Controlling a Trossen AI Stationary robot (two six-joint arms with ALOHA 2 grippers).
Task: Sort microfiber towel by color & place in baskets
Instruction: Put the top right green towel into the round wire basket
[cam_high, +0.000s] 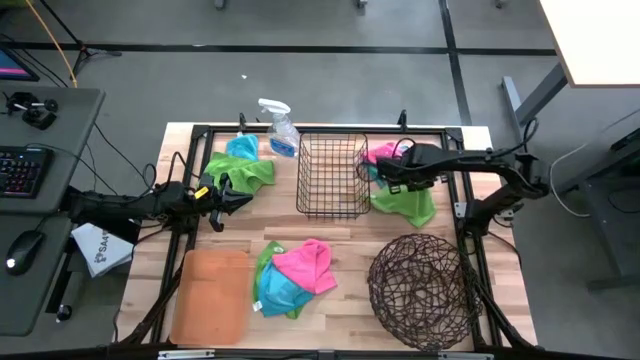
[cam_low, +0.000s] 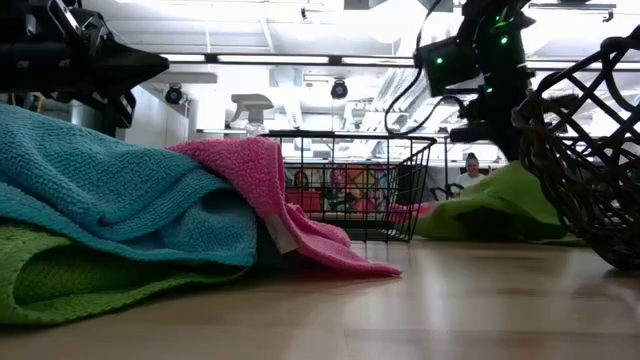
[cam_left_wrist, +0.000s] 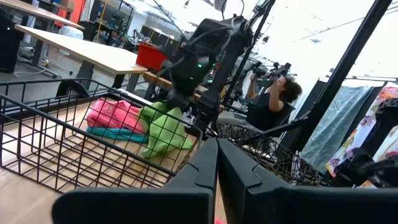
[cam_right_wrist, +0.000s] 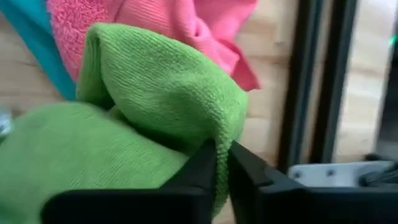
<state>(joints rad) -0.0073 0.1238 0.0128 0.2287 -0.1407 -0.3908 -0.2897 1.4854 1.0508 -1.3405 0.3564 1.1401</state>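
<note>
The right fingers (cam_right_wrist: 222, 163) pinch only a thin fold of the green towel (cam_high: 408, 204) beside the wire basket (cam_high: 333, 176), so it could slip loose when lifted.

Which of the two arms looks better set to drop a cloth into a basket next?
The right. Its gripper is already pinched on a green towel beside the wire basket; the left gripper is closed and empty.
</note>
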